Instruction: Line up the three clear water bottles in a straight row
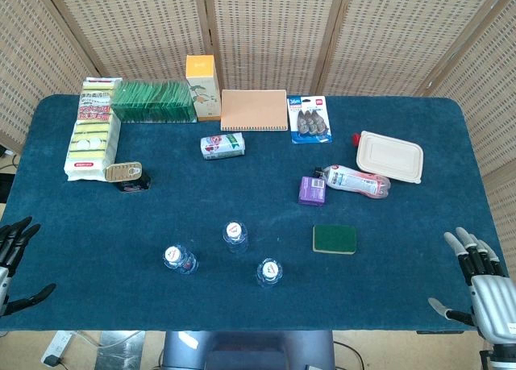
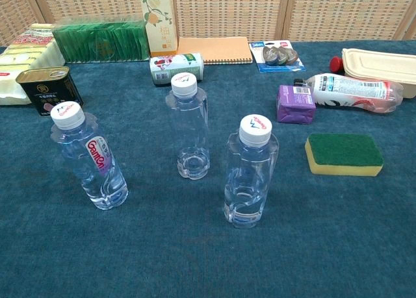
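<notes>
Three clear water bottles with white caps stand upright near the table's front. The left bottle [image 1: 179,258] [image 2: 90,157] carries a red label. The middle bottle [image 1: 235,235] [image 2: 188,126] stands furthest back. The right bottle [image 1: 269,272] [image 2: 250,171] is nearest the front edge. Together they form a shallow triangle, not a line. My left hand [image 1: 14,261] hangs at the table's left front corner, fingers apart, holding nothing. My right hand [image 1: 477,281] is at the right front corner, fingers spread, also empty. Neither hand shows in the chest view.
A green-and-yellow sponge [image 1: 334,239] lies right of the bottles. Behind are a purple box [image 1: 312,190], a lying bottle with a pink label [image 1: 356,180], a small can [image 1: 222,145], a dark tin [image 1: 126,175], a notebook [image 1: 254,110], a beige lunch box [image 1: 390,155] and sponge packs [image 1: 91,132].
</notes>
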Robot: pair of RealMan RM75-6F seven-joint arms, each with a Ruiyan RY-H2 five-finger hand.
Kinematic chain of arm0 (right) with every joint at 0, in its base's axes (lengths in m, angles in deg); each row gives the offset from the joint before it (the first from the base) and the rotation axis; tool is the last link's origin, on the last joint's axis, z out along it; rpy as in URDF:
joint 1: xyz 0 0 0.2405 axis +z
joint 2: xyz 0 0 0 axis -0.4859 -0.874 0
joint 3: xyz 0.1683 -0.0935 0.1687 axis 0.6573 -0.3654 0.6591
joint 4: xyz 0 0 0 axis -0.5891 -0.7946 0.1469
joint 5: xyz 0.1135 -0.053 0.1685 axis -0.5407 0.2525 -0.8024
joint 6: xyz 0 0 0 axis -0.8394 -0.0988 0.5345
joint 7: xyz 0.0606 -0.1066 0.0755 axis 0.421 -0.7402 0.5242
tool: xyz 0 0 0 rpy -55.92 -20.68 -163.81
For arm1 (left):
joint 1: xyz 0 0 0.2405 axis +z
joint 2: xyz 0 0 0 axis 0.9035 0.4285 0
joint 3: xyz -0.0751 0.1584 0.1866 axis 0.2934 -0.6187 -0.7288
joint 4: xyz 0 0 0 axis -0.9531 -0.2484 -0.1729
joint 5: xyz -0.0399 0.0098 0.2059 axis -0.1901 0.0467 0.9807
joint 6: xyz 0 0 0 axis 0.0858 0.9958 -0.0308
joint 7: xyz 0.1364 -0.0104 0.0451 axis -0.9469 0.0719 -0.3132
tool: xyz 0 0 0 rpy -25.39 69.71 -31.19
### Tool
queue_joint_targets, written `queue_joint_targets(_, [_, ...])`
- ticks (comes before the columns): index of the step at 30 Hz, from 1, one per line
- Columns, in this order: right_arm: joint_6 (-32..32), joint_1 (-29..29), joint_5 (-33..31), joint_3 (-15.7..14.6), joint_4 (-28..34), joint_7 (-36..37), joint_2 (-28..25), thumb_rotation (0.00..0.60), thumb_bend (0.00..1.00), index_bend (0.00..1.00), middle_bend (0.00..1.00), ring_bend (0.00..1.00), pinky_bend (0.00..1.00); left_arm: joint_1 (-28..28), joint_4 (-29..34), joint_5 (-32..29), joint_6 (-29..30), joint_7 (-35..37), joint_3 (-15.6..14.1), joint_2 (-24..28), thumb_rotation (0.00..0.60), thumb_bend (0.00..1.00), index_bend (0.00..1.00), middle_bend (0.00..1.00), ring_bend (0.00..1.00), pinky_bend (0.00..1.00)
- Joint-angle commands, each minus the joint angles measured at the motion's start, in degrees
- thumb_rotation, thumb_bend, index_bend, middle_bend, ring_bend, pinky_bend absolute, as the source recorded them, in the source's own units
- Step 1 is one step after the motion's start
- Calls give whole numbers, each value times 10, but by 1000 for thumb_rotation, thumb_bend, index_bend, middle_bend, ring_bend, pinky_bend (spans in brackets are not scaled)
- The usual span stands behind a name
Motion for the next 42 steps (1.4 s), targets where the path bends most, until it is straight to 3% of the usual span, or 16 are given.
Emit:
queue_joint_targets(1, [-1, -1, 2, -1, -1, 3, -1, 600, 0, 9, 0, 0, 0, 0, 1, 1, 3, 0, 1, 0, 600, 159, 0, 0, 0, 24])
queue_joint_targets(7, [17, 6, 1, -4, -4, 14, -2, 600, 0, 8, 15, 4, 1, 1, -1, -3, 6, 13, 2, 4, 600, 160, 0, 0, 0, 24])
queue_joint_targets(12, [28, 12, 7, -8, -14, 39, 0, 600, 0, 11, 73, 70, 57, 4, -1, -4, 12, 20, 2, 6, 600, 160, 0, 0, 0, 24])
queue_joint_targets(24, [130, 107, 112, -41, -98, 228, 6, 600, 0, 51, 120, 110, 170, 7, 2, -1, 18, 18, 2, 7, 600, 161, 0, 0, 0, 25])
queue_joint_targets(36, [171, 174, 156, -47, -126, 280, 48, 600, 0, 113, 184, 182, 266, 3, 8, -10, 5, 8, 5, 5, 600, 160, 0, 0, 0, 24])
queue_joint_targets(42, [216, 217, 158, -41, -115, 262, 76, 600, 0, 120, 196, 186, 267, 1, 11, -15, 0, 4, 6, 5, 600, 160, 0, 0, 0, 24])
